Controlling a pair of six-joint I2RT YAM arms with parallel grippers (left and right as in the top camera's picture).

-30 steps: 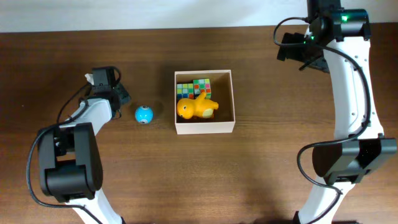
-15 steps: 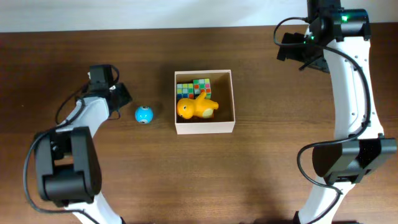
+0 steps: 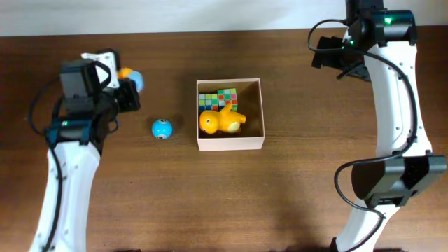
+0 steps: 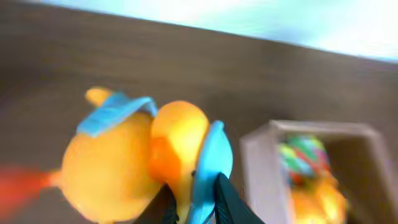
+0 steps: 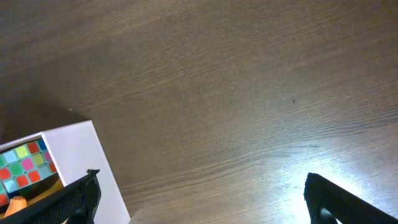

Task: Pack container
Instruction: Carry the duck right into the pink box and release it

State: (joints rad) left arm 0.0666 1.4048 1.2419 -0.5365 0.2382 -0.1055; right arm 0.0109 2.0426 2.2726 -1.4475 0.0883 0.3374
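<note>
Grips orange-blue toy (image 4: 124,165) in left gripper (image 4: 193,208), left of container (image 3: 229,145). Holds right gripper (image 5: 202,199) wide, empty, far right.

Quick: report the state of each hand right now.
Left hand: closed, holding the orange-and-blue toy.
Right hand: open, holding nothing.

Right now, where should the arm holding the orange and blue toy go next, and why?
Probably swing the left tool sideways, carrying the orange and blue toy until it hangs over the container. The tool already pinches the toy, and the container sits open-topped off to the side, apart from it.
</note>
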